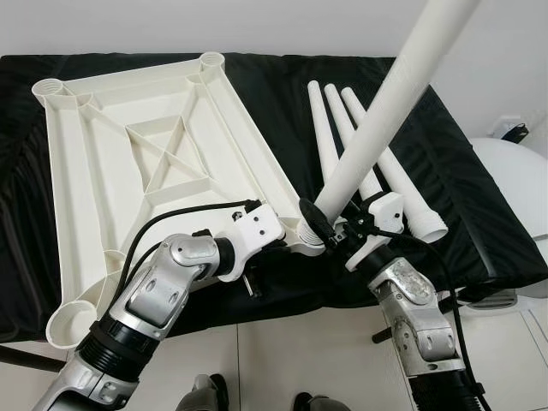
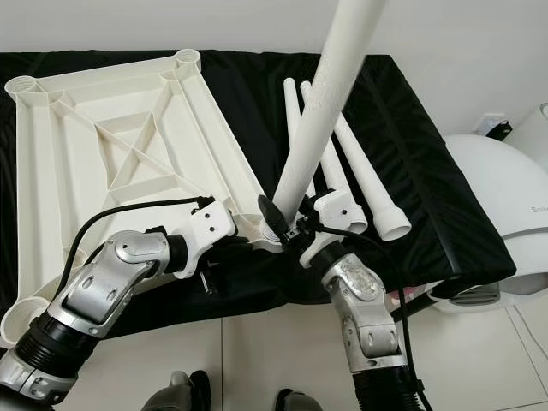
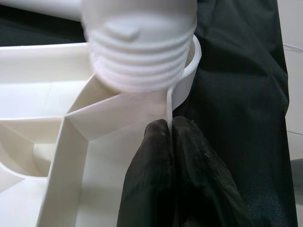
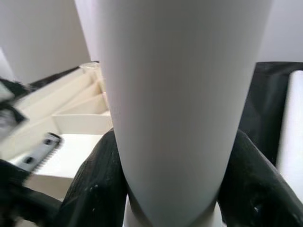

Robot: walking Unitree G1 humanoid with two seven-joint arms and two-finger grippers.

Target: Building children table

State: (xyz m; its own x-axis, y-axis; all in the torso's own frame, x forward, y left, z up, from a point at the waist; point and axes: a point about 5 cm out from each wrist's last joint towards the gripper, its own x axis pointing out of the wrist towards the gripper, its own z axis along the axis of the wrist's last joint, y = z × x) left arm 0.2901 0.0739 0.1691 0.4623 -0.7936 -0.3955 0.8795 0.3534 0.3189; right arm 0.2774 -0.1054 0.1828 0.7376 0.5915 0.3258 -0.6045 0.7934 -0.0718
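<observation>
Between right hand fingers, leg over tabletop socket.

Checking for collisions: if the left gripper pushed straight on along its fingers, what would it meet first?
Probably the threaded end of the table leg, held over the tabletop's corner socket just beyond the left gripper, whose jaws pinch a rib.

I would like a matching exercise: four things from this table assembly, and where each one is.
1. left gripper
2. right gripper
3. table top
4. spare legs

A. lying loose on the black cloth
B. pinching a thin rib beside a corner socket
C. upside down, ribs showing
D. clamped around the raised leg

Pairs: 1-B, 2-D, 3-C, 4-A
</observation>
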